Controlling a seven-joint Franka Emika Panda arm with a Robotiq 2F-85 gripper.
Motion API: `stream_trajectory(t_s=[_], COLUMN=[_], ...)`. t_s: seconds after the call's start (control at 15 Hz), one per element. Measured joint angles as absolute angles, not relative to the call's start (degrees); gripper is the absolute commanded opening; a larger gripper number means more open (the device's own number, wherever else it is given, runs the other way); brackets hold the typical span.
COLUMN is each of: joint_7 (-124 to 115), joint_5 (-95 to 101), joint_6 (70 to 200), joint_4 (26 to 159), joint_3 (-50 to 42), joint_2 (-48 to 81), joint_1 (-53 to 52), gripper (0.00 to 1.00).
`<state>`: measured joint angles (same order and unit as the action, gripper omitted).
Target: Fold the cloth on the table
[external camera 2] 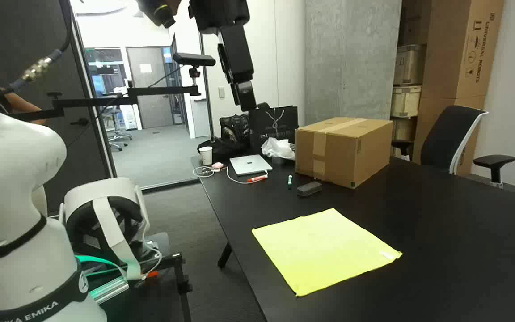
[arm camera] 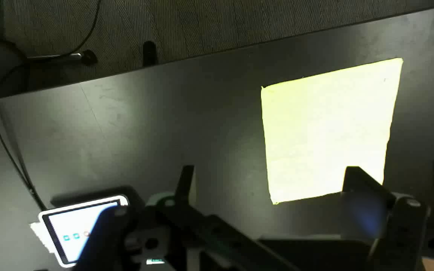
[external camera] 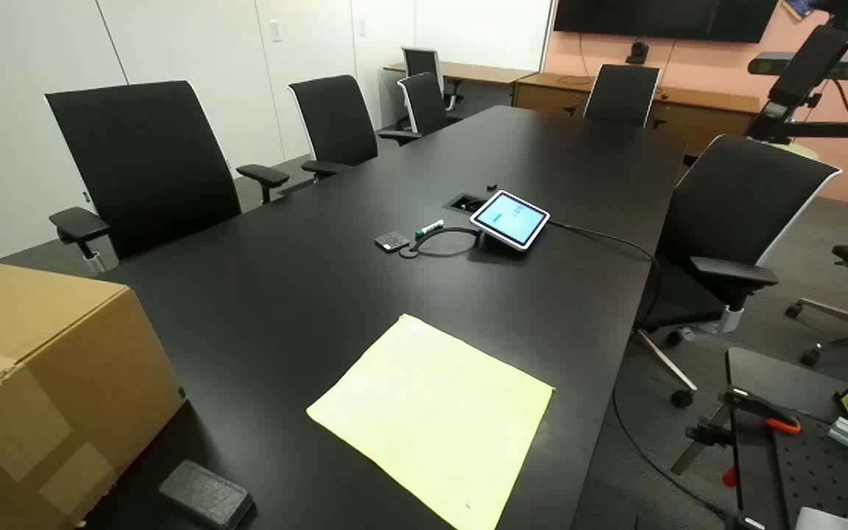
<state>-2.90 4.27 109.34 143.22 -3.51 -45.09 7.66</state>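
Observation:
The cloth is a pale yellow square lying flat and spread out on the glossy black table (external camera: pixel 269 309). It shows in both exterior views (external camera: pixel 431 419) (external camera 2: pixel 329 250) and in the wrist view (arm camera: pixel 326 131). One corner has a small white tag in an exterior view. My gripper (arm camera: pixel 270 168) is open and empty in the wrist view, its fingers wide apart. It hangs well above the table, apart from the cloth. It shows side-on at the top of an exterior view (external camera 2: pixel 247 105) and at the upper right of an exterior view (external camera: pixel 766 125).
A cardboard box (external camera 2: pixel 342 150) and a dark eraser block (external camera 2: pixel 310 188) stand beside the cloth. A tablet on a stand (external camera: pixel 510 219) with a cable, a marker (external camera: pixel 430 227) and a small dark square object (external camera: pixel 392 241) lie farther along. A laptop (external camera 2: pixel 251 164) lies at the table's end.

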Motion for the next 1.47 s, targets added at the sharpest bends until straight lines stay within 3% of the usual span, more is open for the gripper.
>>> stream_trajectory(t_s=[0.67, 1.47], joint_7=[-1.79, 6.89], joint_5=[4.27, 4.26], joint_6=[109.79, 125.88], joint_4=[142.96, 143.18], joint_3=[-3.51, -1.93], joint_2=[-42.47, -21.38], joint_1=[6.93, 0.0], gripper=[1.0, 1.0])
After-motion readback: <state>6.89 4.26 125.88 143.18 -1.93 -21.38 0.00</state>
